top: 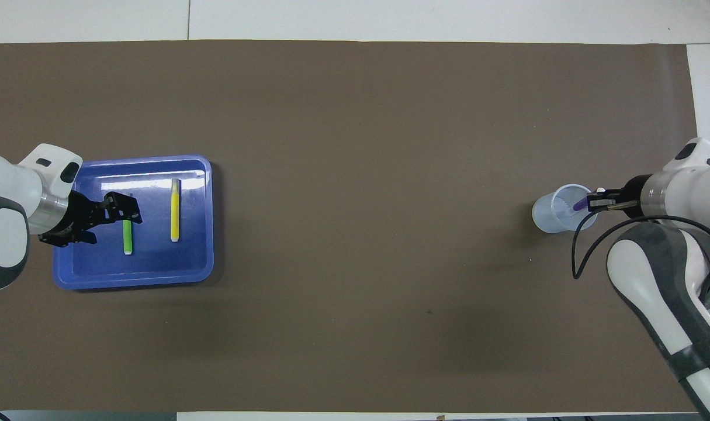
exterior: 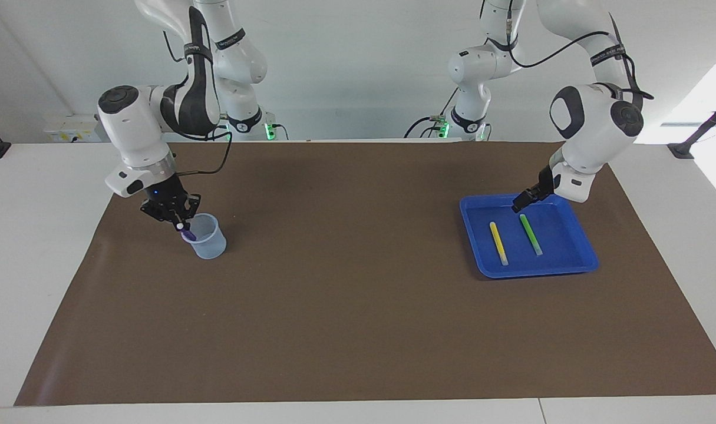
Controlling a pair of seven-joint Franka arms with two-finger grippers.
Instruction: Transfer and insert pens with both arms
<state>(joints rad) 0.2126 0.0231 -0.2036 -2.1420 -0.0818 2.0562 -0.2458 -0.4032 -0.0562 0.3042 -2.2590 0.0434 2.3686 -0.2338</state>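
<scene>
My right gripper (exterior: 181,224) (top: 601,203) is shut on the purple pen (exterior: 188,235) (top: 579,204). It holds the pen tilted, with the purple end inside the rim of a clear plastic cup (exterior: 209,240) (top: 556,213) at the right arm's end of the table. The green pen (exterior: 531,234) (top: 127,237) and the yellow pen (exterior: 498,242) (top: 175,210) lie side by side in a blue tray (exterior: 534,272) (top: 132,282) at the left arm's end. My left gripper (exterior: 520,203) (top: 123,209) is open and is moving well above the tray, by the green pen.
A brown mat (exterior: 358,306) (top: 366,175) covers the white table. The white bases of my two arms, with green lights (exterior: 243,112) (exterior: 469,112), stand at the robots' edge of the table.
</scene>
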